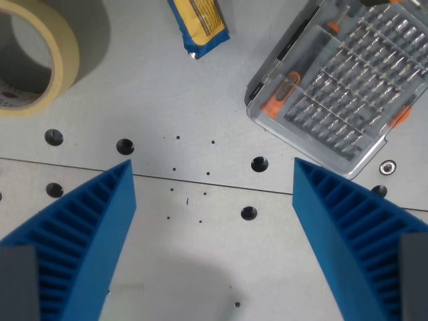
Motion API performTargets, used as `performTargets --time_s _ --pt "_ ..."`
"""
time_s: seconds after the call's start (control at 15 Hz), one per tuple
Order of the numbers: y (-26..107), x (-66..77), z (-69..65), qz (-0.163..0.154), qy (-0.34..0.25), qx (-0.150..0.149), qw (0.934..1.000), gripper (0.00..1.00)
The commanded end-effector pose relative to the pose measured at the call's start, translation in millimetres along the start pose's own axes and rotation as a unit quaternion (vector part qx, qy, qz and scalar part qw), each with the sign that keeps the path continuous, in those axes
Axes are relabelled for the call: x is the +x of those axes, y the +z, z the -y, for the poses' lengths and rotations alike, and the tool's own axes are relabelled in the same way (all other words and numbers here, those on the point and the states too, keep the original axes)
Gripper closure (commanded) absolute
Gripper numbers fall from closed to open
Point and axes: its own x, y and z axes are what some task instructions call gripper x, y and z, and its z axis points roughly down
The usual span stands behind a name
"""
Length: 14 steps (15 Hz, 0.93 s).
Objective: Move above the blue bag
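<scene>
print on the blue bag (199, 25) too blurred to read

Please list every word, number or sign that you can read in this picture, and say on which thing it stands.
No text can be read here.
Snack bag: dark print on the yellow panel, too blurred to read.
Tape roll: red marks at its lower edge, too small to read.
Screwdriver bit case: no label visible.

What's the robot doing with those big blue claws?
The robot's gripper hangs over the grey table with its ribbed blue jaws wide open, holding nothing. The blue and yellow snack bag lies at the top edge of the wrist view, between the cream tape roll and the clear plastic screwdriver-bit case.
</scene>
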Motion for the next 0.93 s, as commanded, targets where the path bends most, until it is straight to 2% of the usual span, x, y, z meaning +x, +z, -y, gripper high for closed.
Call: performTargets --time_s 0.07,0.53,0.93 --pt "-2.6 0.0 -0.1 -0.003 0.000 -0.001 1.0000 0.00" --pt "-0.4 1.6 0.4 -0.003 -0.012 -0.001 0.9999 0.00" --pt "10.1 9.8 2.4 -0.004 -0.041 -0.002 0.9991 0.00"
